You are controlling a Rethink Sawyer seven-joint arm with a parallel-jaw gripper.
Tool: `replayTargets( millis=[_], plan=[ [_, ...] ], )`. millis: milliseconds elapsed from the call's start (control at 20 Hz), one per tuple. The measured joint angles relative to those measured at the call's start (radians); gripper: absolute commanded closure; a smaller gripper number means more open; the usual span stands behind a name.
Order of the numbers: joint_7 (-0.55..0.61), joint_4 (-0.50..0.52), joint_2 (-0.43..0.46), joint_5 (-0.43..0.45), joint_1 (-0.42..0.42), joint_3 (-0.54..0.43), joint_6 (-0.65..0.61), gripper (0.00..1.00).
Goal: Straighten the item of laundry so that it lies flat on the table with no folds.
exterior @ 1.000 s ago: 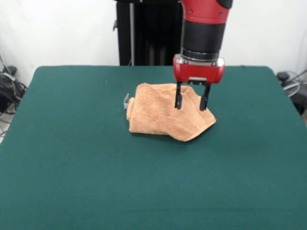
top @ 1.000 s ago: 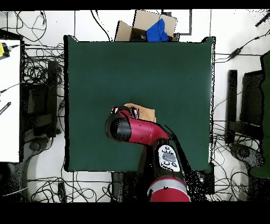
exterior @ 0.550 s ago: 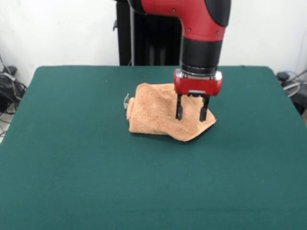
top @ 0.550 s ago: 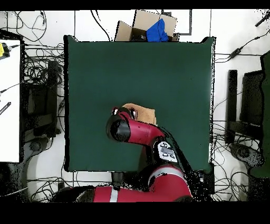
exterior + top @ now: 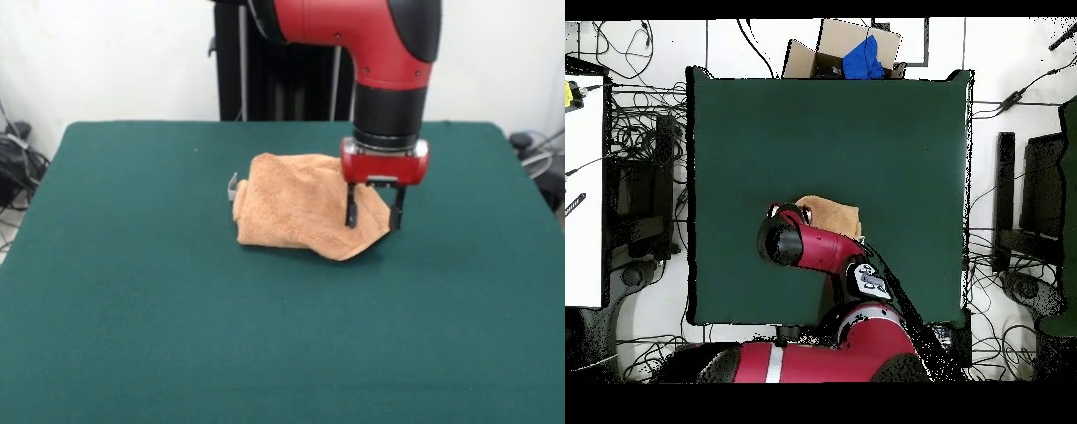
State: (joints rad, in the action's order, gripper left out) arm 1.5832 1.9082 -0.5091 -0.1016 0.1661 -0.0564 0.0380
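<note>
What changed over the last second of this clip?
The open pincer slid toward the picture's right in the front view and dropped lower, now straddling the towel's right corner. Nothing was gripped. The towel stayed crumpled in the same spot on the table.

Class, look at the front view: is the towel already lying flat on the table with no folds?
No: the towel sits bunched and folded over itself on the table, with the open gripper at its right corner.
</note>
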Motion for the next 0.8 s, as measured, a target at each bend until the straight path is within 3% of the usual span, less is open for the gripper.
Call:
replayTargets(
  millis=[800],
  plan=[
    [0.000, 0.000, 0.004, -0.036, -0.043, -0.006, 0.000, 0.00]
  ],
)
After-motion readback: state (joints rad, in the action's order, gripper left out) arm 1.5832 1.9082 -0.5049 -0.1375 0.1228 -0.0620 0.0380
